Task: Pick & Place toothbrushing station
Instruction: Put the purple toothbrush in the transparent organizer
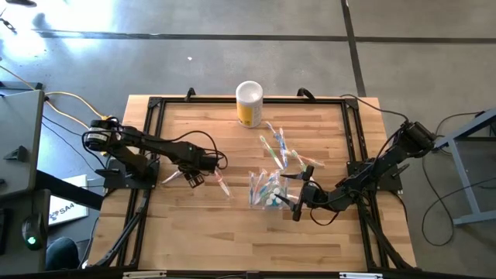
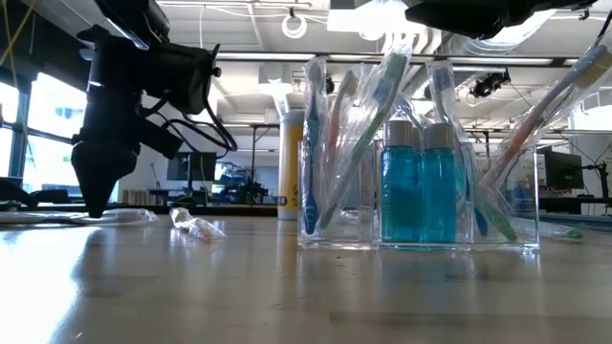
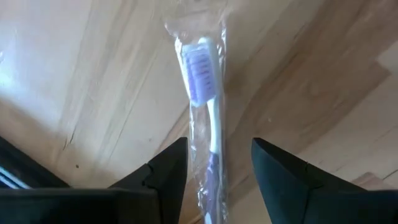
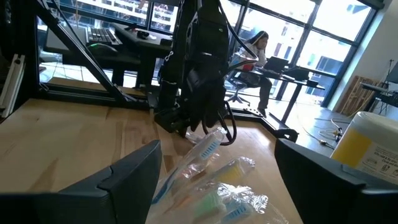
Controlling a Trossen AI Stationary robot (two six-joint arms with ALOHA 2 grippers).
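Observation:
A toothbrush (image 3: pixel 202 81) with a white head, sealed in a clear wrapper, lies flat on the wooden table. My left gripper (image 3: pixel 219 168) points down over its handle and is open, one finger on each side. It stands at the table's left middle (image 1: pixel 191 178), its tips at table height (image 2: pixel 96 205). A clear container (image 1: pixel 266 190) on the right holds upright toothbrushes and teal tubes (image 2: pixel 421 191). My right gripper (image 1: pixel 297 198) is level beside it and wide open. Wrapped toothbrush tops (image 4: pixel 205 149) show between its fingers.
A yellow canister with a white lid (image 1: pixel 249 103) stands at the far middle. Several loose wrapped toothbrushes (image 1: pixel 283 151) lie between it and the container. Another wrapped one (image 1: pixel 223 186) lies right of my left gripper. A black frame (image 1: pixel 155 105) borders the table. A person (image 4: pixel 258 46) sits far behind.

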